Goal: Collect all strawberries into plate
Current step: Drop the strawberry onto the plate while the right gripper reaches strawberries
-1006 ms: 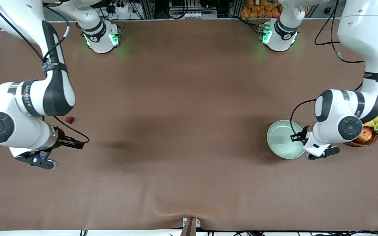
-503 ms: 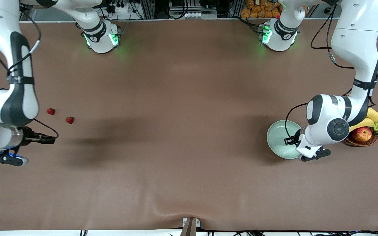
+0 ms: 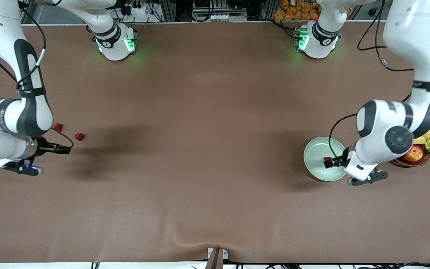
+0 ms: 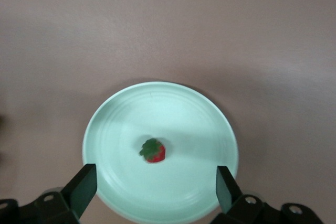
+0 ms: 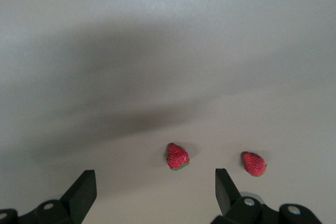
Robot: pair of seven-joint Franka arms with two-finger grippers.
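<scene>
Lowering my right gripper [image 5: 152,195], fingers spread, squarely over the nearer strawberry [image 5: 177,156] at frame lower-centre seems best, while my spread left gripper [image 4: 155,190] waits above the plate [image 4: 210,124] holding one berry [image 4: 153,150].

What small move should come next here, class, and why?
Probably the right hand, open over the table, should descend onto the nearer strawberry. One berry already lies in the plate below the open left hand, while two remain on the table, the other just beside.
</scene>
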